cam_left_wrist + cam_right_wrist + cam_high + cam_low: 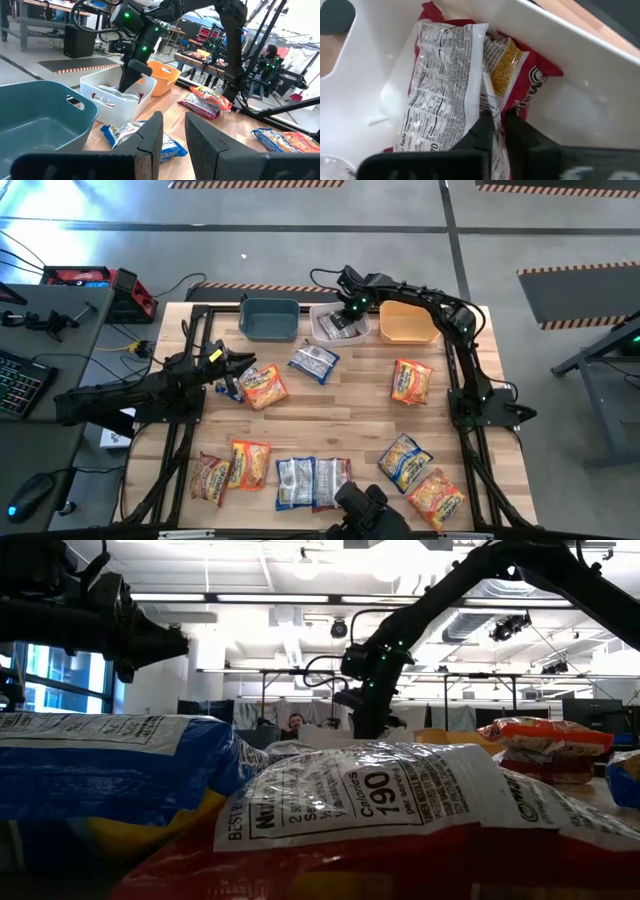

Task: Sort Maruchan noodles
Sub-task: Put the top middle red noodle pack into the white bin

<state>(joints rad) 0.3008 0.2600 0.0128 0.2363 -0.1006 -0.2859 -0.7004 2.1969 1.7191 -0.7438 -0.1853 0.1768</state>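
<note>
My right hand (494, 119): it is down inside the white bin (322, 330) at the far side of the worktop (340, 405), fingers pressed together. Their tips are at the edge of the white-maroon noodle packet (445, 80) lying there. I cannot tell if a fold of wrapper is pinched between them or if they only touch it.

My left hand (172, 132): it hovers near the dark-blue bin (268, 319), with a narrow gap between the fingers and nothing held. Just in front of it lies a white-blue packet (142, 140).

Noodles on the worktop: the orange-red packet (263, 386) is beside my left hand. The white-blue packet (314, 361) lies in front of the white bin. More packets are spread along the near edge and the right side. The orange bin (407, 322) looks empty.

Risk, right side: if the crinkly wrapper is caught in my closed fingers, lifting can pull the packet out of the bin again.

Risk, left side: the gap is narrow for a flat packet. If I come down like this, I may push it away and not grip it.
</note>
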